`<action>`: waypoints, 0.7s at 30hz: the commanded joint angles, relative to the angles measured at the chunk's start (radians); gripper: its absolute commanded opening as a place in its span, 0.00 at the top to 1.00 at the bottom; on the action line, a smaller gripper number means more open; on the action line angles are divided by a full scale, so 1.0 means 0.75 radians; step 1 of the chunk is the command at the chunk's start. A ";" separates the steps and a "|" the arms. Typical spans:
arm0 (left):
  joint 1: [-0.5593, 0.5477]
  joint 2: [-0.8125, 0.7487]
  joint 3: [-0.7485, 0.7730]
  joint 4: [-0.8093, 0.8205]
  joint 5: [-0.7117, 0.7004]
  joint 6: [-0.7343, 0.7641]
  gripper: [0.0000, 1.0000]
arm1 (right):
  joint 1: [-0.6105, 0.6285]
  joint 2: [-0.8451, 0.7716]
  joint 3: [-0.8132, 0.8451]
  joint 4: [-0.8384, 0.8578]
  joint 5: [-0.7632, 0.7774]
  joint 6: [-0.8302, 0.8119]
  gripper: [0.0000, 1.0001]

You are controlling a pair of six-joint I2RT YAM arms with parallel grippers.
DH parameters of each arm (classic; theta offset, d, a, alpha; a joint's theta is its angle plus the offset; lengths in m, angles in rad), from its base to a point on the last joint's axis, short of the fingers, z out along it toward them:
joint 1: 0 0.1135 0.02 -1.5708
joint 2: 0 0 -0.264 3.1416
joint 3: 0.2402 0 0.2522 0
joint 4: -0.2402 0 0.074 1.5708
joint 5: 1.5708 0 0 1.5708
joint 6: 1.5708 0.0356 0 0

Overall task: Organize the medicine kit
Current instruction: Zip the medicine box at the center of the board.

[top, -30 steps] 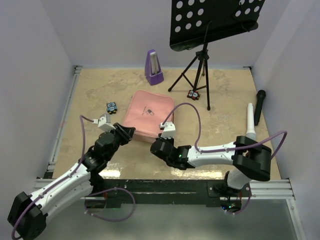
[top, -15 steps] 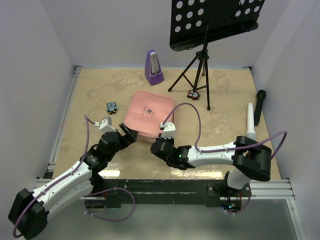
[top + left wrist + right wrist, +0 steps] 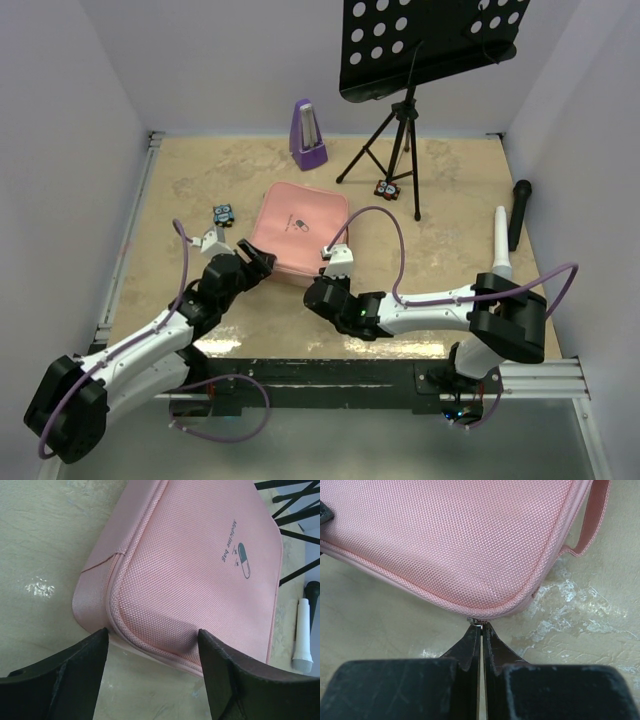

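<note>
Pink medicine kit [image 3: 298,230] is lying flat on the tan table [image 3: 180,185], near the middle, just past both arms. Nearest, the left gripper [image 3: 262,262] is reaching to the kit's near left corner. Its two black fingers [image 3: 75,675] are standing wide apart, and the rounded corner is sitting between them. Beside it, the right gripper [image 3: 320,281] is pointing at the kit's near edge with its fingers pressed tight together. A tiny shiny bit [image 3: 477,621] on the seam is sitting right at the tips, too small to tell if it is being pinched. The kit is looking closed. It is showing bumpy woven pink cloth, soft round corners, a pink loop strap [image 3: 594,510] on one side, and a little dark-and-white pill picture [image 3: 243,560] with tiny words on top. A bit farther off, a small blue thing [image 3: 223,213] is lying to the kit's left. A white tube [image 3: 501,243] and a black microphone [image 3: 520,212] are lying well to the right. Farthest back, a purple metronome [image 3: 307,135] and a black music stand [image 3: 430,45] are standing by the wall.
</note>
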 commanded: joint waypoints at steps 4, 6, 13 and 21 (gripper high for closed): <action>0.075 0.061 0.046 0.156 0.065 0.032 0.43 | 0.003 -0.059 -0.022 -0.005 0.023 -0.005 1.00; 0.098 0.075 0.042 0.172 0.093 0.043 0.50 | 0.003 -0.063 -0.022 -0.009 0.025 -0.007 1.00; 0.145 0.094 0.023 0.209 0.139 0.059 0.63 | 0.003 -0.072 -0.022 -0.025 0.029 -0.013 1.00; 0.208 0.145 0.015 0.258 0.214 0.085 0.95 | 0.003 -0.072 -0.024 -0.029 0.031 -0.005 1.00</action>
